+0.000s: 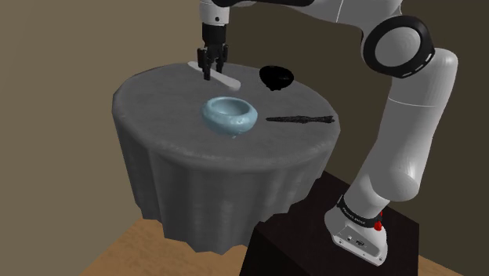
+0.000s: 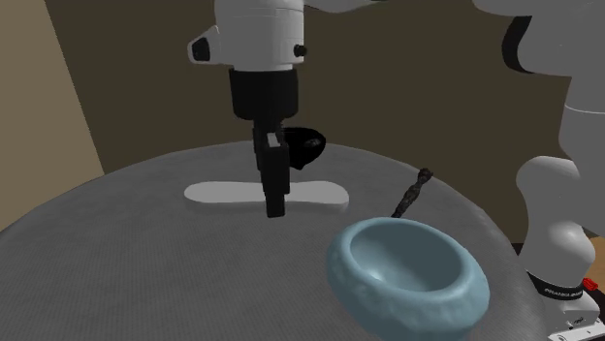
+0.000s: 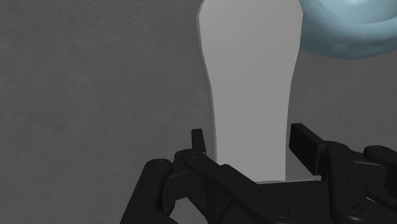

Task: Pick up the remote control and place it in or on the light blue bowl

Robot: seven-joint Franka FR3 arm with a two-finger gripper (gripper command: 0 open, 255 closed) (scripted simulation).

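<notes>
Stand: a dark box (image 1: 302, 239) nearest me, on a wooden floor (image 1: 129, 252), carrying the foot of the white arm (image 1: 411, 118).
Table: round, just beyond the stand, draped in a grey cloth (image 1: 176, 176) that hangs in folds down the sides.
Light blue bowl: the light blue bowl (image 1: 230, 115) sits upright around the middle of the tabletop, with nothing in it.
Dark stick: a thin dark stick (image 1: 302, 119) lies flat on the cloth, beside the bowl on the shoulder view's right and not touching it.
Remote: the remote (image 1: 228, 79), drawn plain white and long with a narrower waist, lies flat on the cloth past the bowl, towards the table's far side and apart from the bowl.
Pincer: the gripper (image 1: 208, 75) points straight down over the remote. Its fingers (image 3: 305, 145) are spread, one on each side of the waist. The remote sits between them unclasped, flat on the table.
Black bowl: a small black bowl (image 1: 276, 77) stands farther back, to the shoulder view's right of the remote.
Wall: a dull brown wall (image 1: 78, 39) lies behind it all.
</notes>
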